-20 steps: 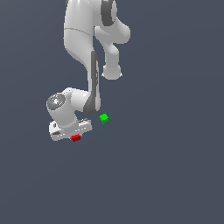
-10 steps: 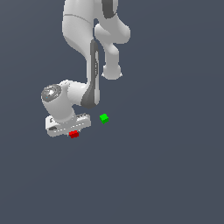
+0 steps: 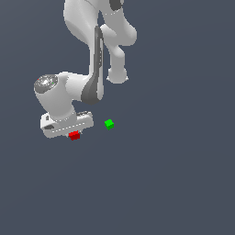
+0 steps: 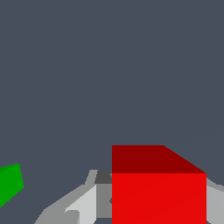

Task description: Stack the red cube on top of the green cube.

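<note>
Your pincer is pinching the red cube, clear of the green cube.
You have two cubes: one red, held up off the plain grey desk, and one green, on it. The green one sits near the red, toward the exterior view's right, apart from it. In the wrist view the red cube sits between grey fingers, with the green cube off to one side; a grey finger stands between them.

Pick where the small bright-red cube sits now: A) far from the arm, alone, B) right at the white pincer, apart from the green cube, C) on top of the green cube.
B: the small bright-red cube sits under the white pincer, with the small bright-green cube apart from it.
</note>
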Available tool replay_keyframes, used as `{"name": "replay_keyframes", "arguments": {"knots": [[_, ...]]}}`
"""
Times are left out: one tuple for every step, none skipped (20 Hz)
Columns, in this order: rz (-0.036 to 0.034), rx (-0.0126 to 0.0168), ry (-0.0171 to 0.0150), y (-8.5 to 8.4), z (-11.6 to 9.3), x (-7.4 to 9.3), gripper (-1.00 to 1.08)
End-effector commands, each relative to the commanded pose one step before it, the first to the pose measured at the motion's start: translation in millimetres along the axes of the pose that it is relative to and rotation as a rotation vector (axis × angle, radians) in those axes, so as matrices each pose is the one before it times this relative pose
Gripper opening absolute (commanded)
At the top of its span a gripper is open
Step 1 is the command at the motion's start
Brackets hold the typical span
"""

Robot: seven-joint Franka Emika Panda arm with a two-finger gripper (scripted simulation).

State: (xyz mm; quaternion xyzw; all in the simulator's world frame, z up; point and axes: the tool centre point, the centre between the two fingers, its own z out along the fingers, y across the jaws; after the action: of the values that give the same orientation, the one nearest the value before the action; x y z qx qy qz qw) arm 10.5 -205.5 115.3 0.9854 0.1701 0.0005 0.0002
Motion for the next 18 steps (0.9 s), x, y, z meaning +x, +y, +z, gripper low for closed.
{"name": "replay_keyframes", "arguments": {"knots": [[-0.00002,0.00059,-0.00080,0.17,-4.47,0.20,-1.00],[0.00000,0.00000,0.00000,0.05,-0.27,0.06,-1.00],[0.00014,-0.00060,0.00076,0.08,1.45,-0.03,-1.00],[0.00000,0.00000,0.00000,-0.16,0.05,-0.06,-1.00],[0.00000,0.00000,0.00000,-0.49,0.15,-0.18,-1.00],[0.00000,0.00000,0.00000,-0.82,0.24,-0.29,-1.00],[0.00000,0.00000,0.00000,-1.15,0.34,-0.41,-1.00],[0.00000,0.00000,0.00000,-1.48,0.44,-0.53,-1.00],[0.00000,0.00000,0.00000,-1.82,0.54,-0.66,-1.00],[0.00000,0.00000,0.00000,-2.16,0.64,-0.78,-1.00],[0.00000,0.00000,0.00000,-2.51,0.75,-0.91,-1.00],[0.00000,0.00000,0.00000,-2.88,0.85,-1.03,-1.00],[0.00000,0.00000,0.00000,-3.25,0.96,-1.17,-1.00],[0.00000,0.00000,0.00000,-3.63,1.08,-1.30,-1.00],[0.00000,0.00000,0.00000,-4.02,1.20,-1.44,-1.00],[0.00000,0.00000,0.00000,-4.43,1.32,-1.58,-1.00],[0.00000,0.00000,0.00000,-4.86,1.45,-1.73,-1.00],[0.00000,0.00000,0.00000,-5.30,1.58,-1.89,-1.00]]}}
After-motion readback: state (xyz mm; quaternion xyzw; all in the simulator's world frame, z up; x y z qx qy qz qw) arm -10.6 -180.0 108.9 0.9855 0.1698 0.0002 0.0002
